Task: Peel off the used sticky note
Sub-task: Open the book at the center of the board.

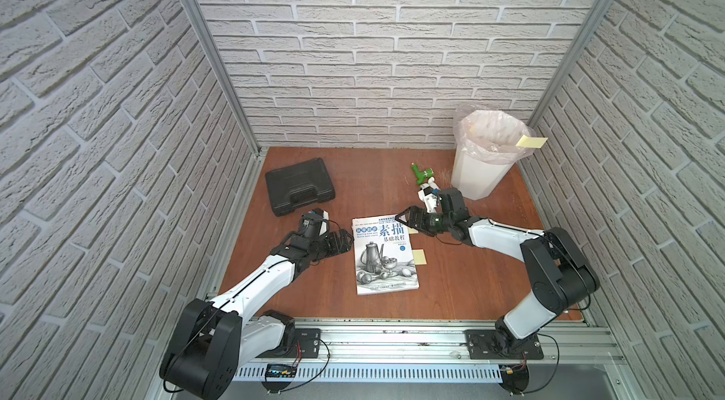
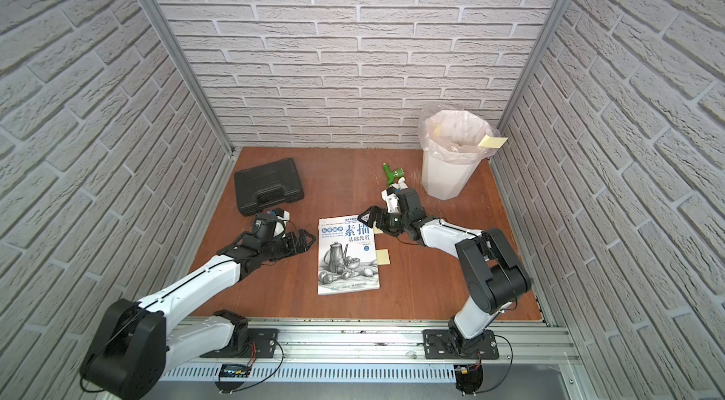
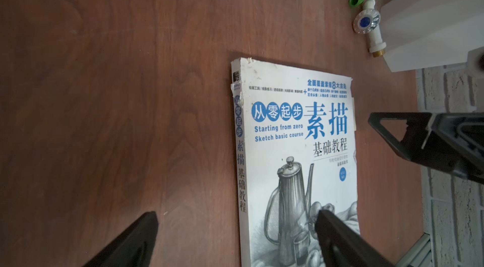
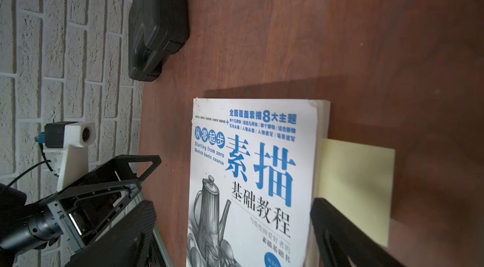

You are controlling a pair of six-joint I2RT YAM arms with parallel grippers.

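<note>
A sketch book lies flat mid-table. Two pale yellow sticky notes poke out of its right edge. The lower one lies in the open. The upper one sits by the title, mostly hidden under my right gripper in both top views. My right gripper hovers open over the book's far right corner, one finger above that note. My left gripper is open at the book's left edge, straddling the spine, holding nothing.
A black tool case lies at the back left. A white bin with a plastic liner stands at the back right, a yellow note stuck on its rim. A green pipe fitting and a white valve lie beside the bin.
</note>
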